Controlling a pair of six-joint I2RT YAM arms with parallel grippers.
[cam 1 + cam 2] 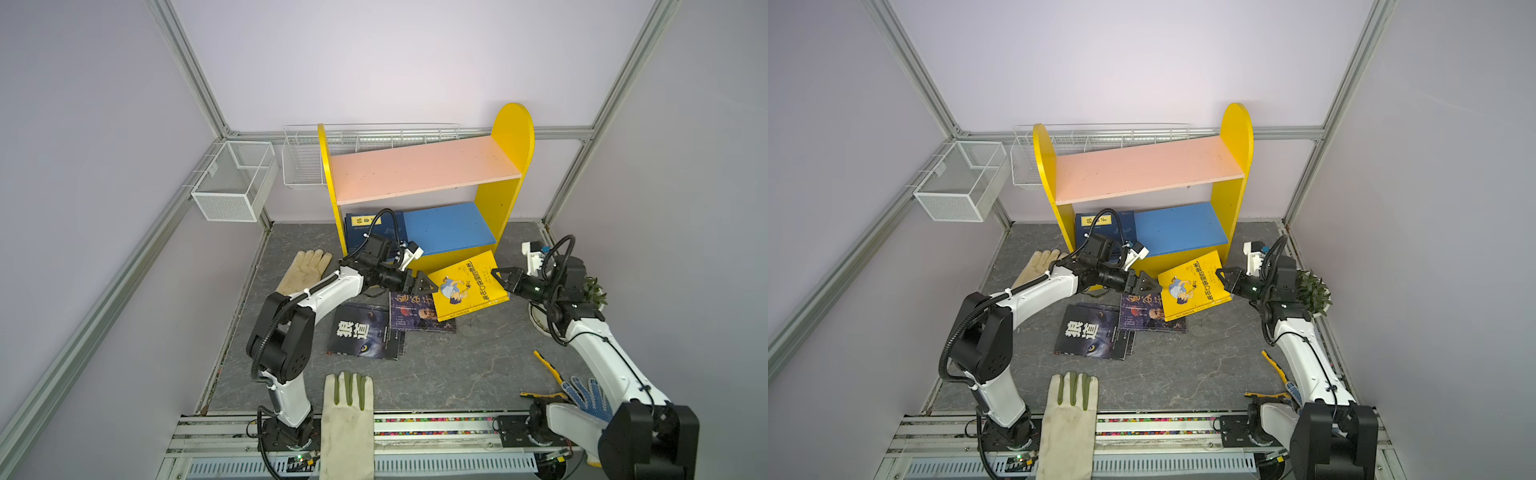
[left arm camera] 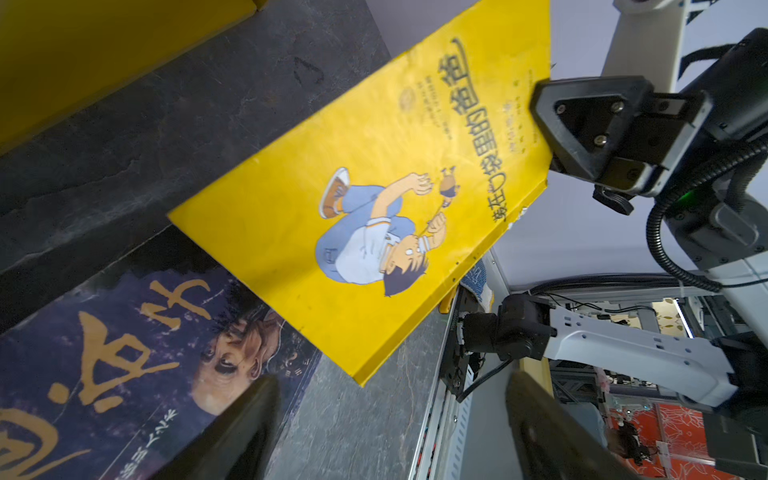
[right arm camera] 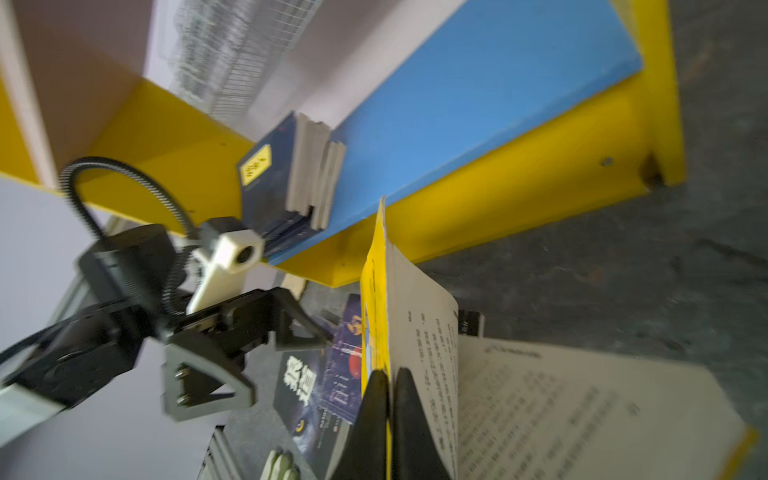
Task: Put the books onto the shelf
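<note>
Task partly done: we find navy books [image 1: 365, 226] stacked on the blue lower board of the shelf [image 1: 513, 137]. The right gripper [image 1: 494, 274] pinches the cover edge of the yellow book [image 1: 465, 286], tilted up just before the shelf, its pages sagging open; the left gripper [image 1: 432, 287] gapes wide beside it, holding nothing. At least 3 dark books [image 1: 365, 332] remain on the table [image 1: 457, 374] — 1 partly under the yellow book. Gloves [image 1: 305, 270] and pliers [image 1: 548, 368] lie aside; the left gripper crowds the shelf's front.
</note>
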